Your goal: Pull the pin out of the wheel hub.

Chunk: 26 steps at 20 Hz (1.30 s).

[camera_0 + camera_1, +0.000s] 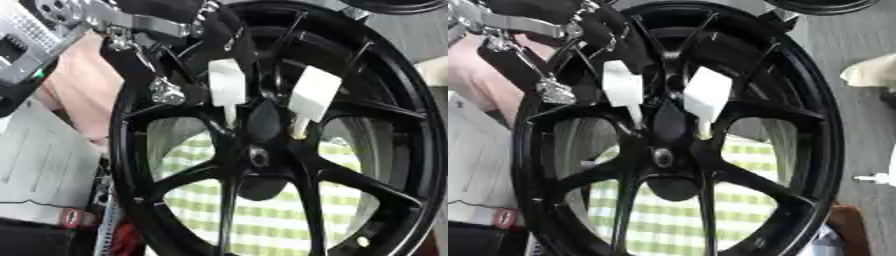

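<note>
A black multi-spoke wheel hub (262,165) lies flat and fills both views. Two white pins with blocky heads stick out of its centre: the left pin (226,84) and the right pin (312,95), both seated beside the dark centre cap (263,122). My left hand (610,32), black with a silver wrist, comes in from the upper left and sits just above the left pin's head, close to or touching its top edge. That pin's white head shows uncovered. My right hand shows in neither view.
A green-and-white checked cloth (262,210) shows through the spokes. Grey panels and metal parts (35,160) stand at the left. Another dark rim (824,5) is at the top right, and a pale object (872,72) lies at the right.
</note>
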Tool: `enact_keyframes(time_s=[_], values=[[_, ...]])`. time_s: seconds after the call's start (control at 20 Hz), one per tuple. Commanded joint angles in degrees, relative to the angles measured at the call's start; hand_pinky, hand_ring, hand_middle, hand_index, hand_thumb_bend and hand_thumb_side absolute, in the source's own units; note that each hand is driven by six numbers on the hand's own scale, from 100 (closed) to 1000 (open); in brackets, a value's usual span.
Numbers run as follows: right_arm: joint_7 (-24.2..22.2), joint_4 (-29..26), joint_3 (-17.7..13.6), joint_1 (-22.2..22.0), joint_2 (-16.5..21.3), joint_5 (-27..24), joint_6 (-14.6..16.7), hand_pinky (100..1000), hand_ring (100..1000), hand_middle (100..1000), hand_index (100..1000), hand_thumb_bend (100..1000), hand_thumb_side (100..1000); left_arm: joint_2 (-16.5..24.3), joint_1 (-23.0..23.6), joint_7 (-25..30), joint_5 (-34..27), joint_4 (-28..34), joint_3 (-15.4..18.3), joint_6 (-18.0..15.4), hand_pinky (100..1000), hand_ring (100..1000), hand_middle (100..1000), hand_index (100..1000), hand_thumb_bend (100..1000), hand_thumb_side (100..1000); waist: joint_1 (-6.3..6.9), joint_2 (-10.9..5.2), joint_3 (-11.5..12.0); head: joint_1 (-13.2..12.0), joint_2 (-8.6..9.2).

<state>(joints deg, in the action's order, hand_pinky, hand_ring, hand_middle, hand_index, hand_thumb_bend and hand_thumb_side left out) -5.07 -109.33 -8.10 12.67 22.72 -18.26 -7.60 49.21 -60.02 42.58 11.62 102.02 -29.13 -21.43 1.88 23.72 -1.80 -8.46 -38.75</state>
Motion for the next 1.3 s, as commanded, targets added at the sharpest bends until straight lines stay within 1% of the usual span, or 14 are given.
enact_keyframes(time_s=[0.05,0.35,0.65,0.75,0.85,1.0,1.15,1.3], values=[[-0.2,-1.0,-0.2,0.6,0.5,-0.3,0.0,903,737,565,673,263,383,0.5,-0.8,8.6,1.2,-0.3,0.1,-9.8,851,871,830,856,230,100,-0.11,-0.88,-0.1,-0.3,0.8],[-0.2,-1.0,-0.3,0.7,0.4,-0.3,0.1,903,737,565,673,262,383,0.2,-0.6,8.8,2.2,-1.2,-0.2,-10.8,850,873,833,857,247,100,-0.13,-0.62,-0.3,-0.6,0.95],[-0.2,-1.0,-0.4,0.7,0.2,-0.3,0.0,903,737,565,673,262,384,-0.3,-0.7,8.9,2.9,-1.9,-0.4,-11.3,846,866,812,848,232,100,-0.11,-0.41,-0.3,-0.6,1.1],[-0.3,-1.0,-0.4,0.7,0.2,-0.3,0.0,903,737,565,673,262,385,-0.4,-0.9,9.0,2.8,-2.0,-0.5,-11.4,843,863,806,845,229,100,-0.07,-0.44,-0.3,0.3,1.43],[-0.3,-0.9,-0.4,0.6,0.2,-0.3,0.0,903,737,565,674,262,385,-0.4,-1.0,9.3,2.6,-2.0,-0.5,-11.4,838,856,802,843,228,100,-0.02,-0.51,-0.3,1.8,2.26],[-0.3,-0.9,-0.4,0.6,0.2,-0.3,0.0,904,737,565,674,261,386,-0.4,-1.2,9.4,2.4,-1.9,-0.5,-11.4,835,847,789,835,222,100,0.04,-0.62,-0.3,3.3,3.44],[-0.3,-0.9,-0.5,0.6,0.2,-0.3,0.0,904,737,565,674,261,385,-0.4,-1.2,9.4,2.3,-1.9,-0.5,-11.3,836,847,789,833,226,100,0.09,-0.67,-0.3,3.8,4.16],[-0.4,-0.9,-0.5,0.6,0.2,-0.3,-0.1,904,737,565,674,260,385,-0.4,-1.3,9.4,2.2,-1.9,-0.7,-11.3,841,858,832,840,244,100,0.1,-0.63,-0.3,4.0,4.68]])
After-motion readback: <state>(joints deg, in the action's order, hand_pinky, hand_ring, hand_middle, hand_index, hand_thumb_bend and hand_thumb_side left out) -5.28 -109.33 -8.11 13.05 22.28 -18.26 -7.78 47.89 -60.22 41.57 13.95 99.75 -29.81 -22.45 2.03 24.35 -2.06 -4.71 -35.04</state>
